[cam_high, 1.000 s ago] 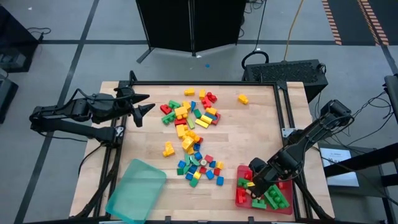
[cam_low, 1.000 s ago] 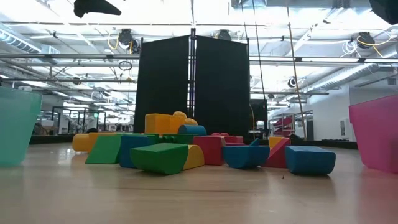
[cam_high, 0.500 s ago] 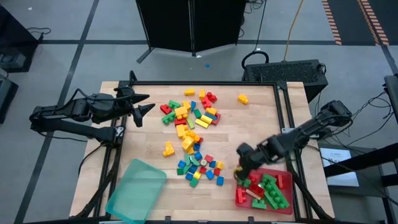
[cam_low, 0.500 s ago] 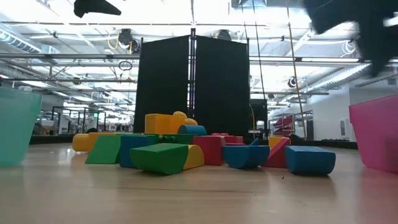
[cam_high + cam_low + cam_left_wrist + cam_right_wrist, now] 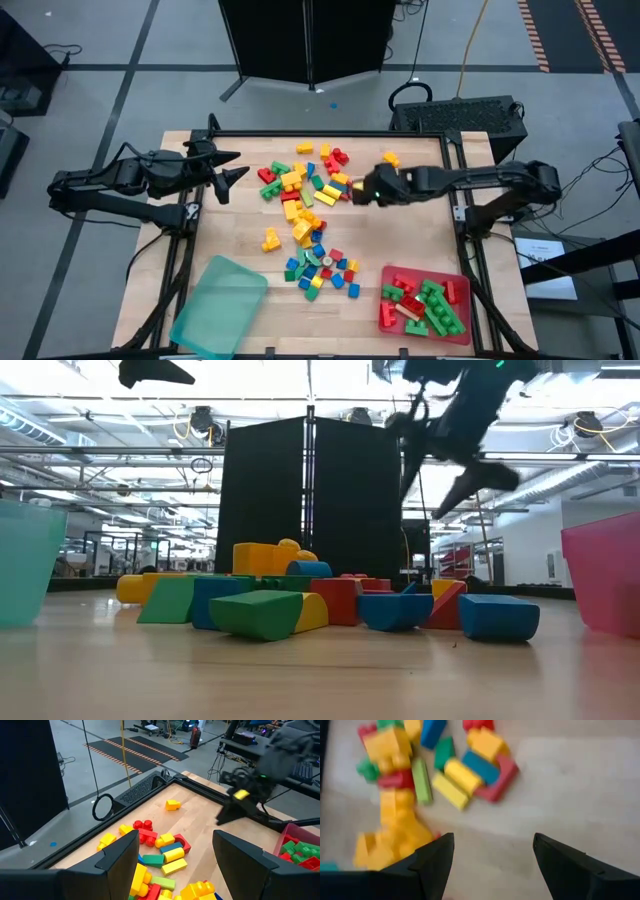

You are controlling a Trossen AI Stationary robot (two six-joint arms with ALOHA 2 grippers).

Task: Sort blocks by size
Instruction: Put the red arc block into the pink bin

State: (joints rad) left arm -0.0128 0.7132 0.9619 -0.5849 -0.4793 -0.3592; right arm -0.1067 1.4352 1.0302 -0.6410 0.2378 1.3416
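On the wooden table [image 5: 420, 240], my right gripper [image 5: 366, 187] hangs open and empty, the blocks [image 5: 305, 195] just ahead of my fingertips, nearer me than the left gripper [image 5: 232, 167]

Blocks [image 5: 305, 205] lie mid-table, one tray [image 5: 218, 305] at the near left, another [image 5: 455, 292] near right holding blocks.

Right end effector [image 5: 452, 455] is motion-blurred — blocks [image 5: 420, 775] smeared, the pile cut off.
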